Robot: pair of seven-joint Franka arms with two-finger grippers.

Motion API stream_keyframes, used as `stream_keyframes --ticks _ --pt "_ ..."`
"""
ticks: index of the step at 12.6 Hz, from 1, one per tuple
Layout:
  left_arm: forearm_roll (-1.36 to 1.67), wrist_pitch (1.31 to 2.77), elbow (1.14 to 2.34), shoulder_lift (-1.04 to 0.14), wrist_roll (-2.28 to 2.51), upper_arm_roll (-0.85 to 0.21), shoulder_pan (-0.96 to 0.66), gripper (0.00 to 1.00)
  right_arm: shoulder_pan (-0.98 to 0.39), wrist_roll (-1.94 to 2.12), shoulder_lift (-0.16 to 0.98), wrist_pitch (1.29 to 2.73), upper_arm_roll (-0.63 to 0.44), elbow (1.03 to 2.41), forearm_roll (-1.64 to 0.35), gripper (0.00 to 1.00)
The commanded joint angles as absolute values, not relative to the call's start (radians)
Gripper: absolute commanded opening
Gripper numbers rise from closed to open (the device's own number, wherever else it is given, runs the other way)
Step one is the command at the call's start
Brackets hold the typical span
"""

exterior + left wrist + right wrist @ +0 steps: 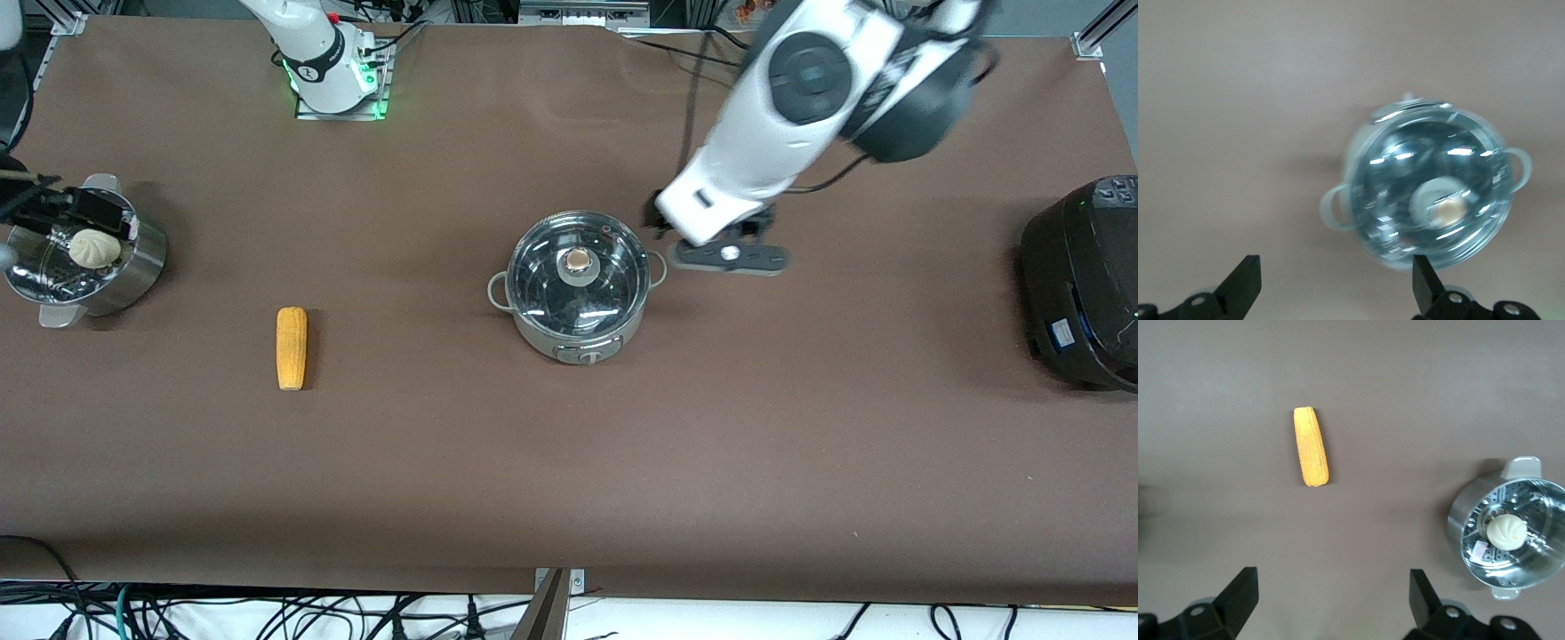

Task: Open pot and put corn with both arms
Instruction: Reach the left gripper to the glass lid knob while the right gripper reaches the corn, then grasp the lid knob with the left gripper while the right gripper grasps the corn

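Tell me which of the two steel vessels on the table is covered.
The pot at the table's middle: a glass lid with a copper knob covers it. The steamer basket at the right arm's end is open, a bun inside.

Steamer basket [84, 258] with bun [94, 248]; black cooker [1085, 280].

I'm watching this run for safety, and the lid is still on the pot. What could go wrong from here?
1. The glass lid has only a small copper knob to grip. The left gripper, open beside the pot, might pinch off-centre and let the lid slip.
2. The corn is a cylinder lying loose on the table, so it may roll if the open right gripper nudges it.
3. The steamer basket sits close under the right arm and could be knocked.
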State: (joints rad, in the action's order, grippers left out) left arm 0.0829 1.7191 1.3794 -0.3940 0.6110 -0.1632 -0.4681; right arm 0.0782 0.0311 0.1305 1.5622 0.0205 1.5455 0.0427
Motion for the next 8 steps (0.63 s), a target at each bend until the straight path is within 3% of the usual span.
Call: stream_keyframes --ticks 1,4,8 --pt "0.068 1.819 1.269 -0.556 0.690 -0.152 -0.557 1.00 0.063 0.028 0.268 1.591 0.040 1.523 0.026 1.00" --pt "0.045 1.870 1.275 -0.626 0.690 -0.147 -0.632 1.00 0.054 0.032 0.449 1.819 0.041 1.554 -0.032 1.00" --pt "-0.021 1.867 1.287 -0.649 0.675 -0.152 -0.657 1.00 0.054 0.037 0.590 1.966 0.041 1.601 -0.035 1.00"
